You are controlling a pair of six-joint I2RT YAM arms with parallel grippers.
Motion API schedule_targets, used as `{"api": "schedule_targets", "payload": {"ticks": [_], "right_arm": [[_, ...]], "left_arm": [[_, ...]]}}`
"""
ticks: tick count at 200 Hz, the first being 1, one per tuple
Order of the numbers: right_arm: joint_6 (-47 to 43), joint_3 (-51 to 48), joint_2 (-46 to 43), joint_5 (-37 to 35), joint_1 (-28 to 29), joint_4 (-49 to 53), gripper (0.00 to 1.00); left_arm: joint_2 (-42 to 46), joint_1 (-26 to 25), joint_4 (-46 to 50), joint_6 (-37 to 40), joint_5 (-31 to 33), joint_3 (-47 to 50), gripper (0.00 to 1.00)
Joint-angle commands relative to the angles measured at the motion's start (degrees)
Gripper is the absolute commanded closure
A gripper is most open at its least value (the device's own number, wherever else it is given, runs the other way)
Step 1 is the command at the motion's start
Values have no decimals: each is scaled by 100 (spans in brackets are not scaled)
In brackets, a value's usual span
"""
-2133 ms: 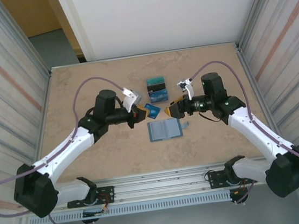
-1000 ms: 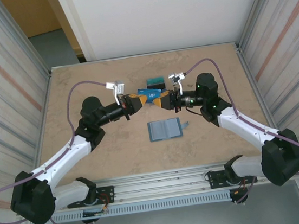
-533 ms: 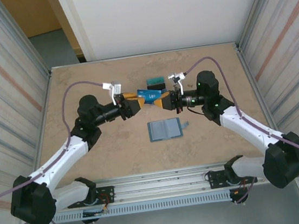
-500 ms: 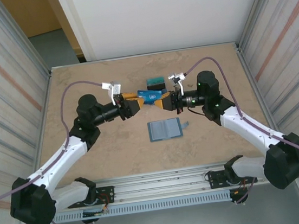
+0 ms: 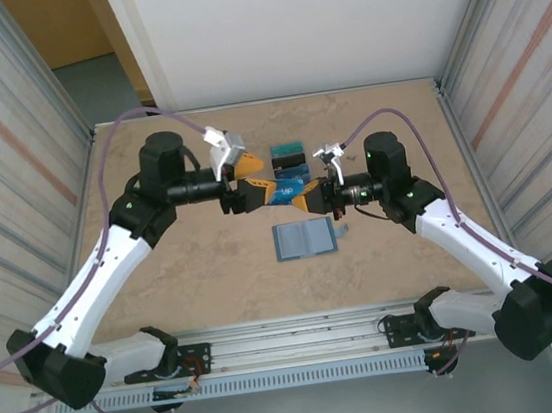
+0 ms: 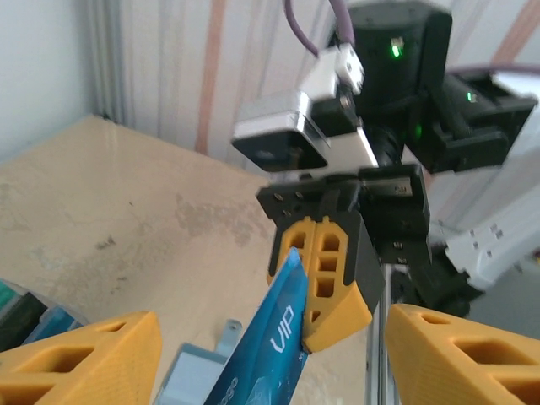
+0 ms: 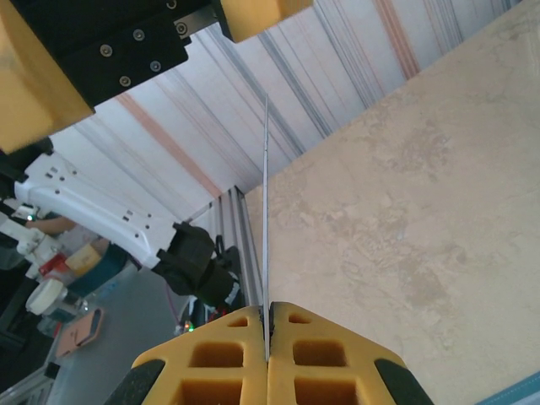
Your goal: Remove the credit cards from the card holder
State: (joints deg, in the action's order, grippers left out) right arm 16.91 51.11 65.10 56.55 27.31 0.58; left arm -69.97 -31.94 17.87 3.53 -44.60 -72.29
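Right gripper [image 5: 305, 201] clamps blue credit card [image 6: 272, 350] by one end; left gripper [image 5: 252, 182] spread wide around other end; card holder [image 5: 303, 239] open below both.

left arm [image 5: 94, 281] and right arm [image 5: 472, 241]: white lower links, black joint housings, black shoulder blocks at the base. a purple cable [image 5: 382, 113] runs along each arm up to the wrist. left gripper [image 5: 253, 180] and right gripper [image 5: 305, 199]: yellow-orange wedge fingers [image 6: 325, 270] with rectangular cut-outs, mounted on a black carrier [image 6: 337, 196] with small silver screw heads. silver-grey camera block [image 6: 278, 139] on a white bracket above the right fingers. green led [image 6: 394, 51] lit on the black wrist housing. more screw heads on the left gripper's black plate [image 7: 126, 59].
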Motion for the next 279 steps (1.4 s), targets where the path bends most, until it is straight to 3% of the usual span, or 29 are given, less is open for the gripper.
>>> {"api": "schedule_targets", "payload": {"ticks": [1, 36, 128, 150, 172, 212, 238, 279], "right_arm": [[-334, 225, -145, 124, 72, 355, 97], [-425, 257, -172, 129, 108, 499, 97], [-583, 337, -200, 93, 108, 715, 97], [-583, 355, -170, 93, 108, 715, 95], [-583, 356, -177, 5, 90, 733, 78], [-544, 364, -369, -233, -95, 878, 35], [-517, 333, -548, -513, -246, 1030, 27], [-381, 252, -798, -1096, -463, 1207, 20]], "left_arm": [[-335, -197, 1142, 994, -176, -553, 31], [-875, -320, 1831, 1543, -290, -1132, 38], [-1343, -454, 2670, 2209, -383, -1569, 78], [-1371, -462, 2684, 2266, -382, -1570, 96], [-1370, -457, 2605, 2300, -309, -1553, 100], [-1187, -453, 2019, 2305, 145, -1261, 100], [-985, -369, 1140, 2217, 540, -790, 100], [-1184, 143, 70, 1906, 533, -480, 100]]}}
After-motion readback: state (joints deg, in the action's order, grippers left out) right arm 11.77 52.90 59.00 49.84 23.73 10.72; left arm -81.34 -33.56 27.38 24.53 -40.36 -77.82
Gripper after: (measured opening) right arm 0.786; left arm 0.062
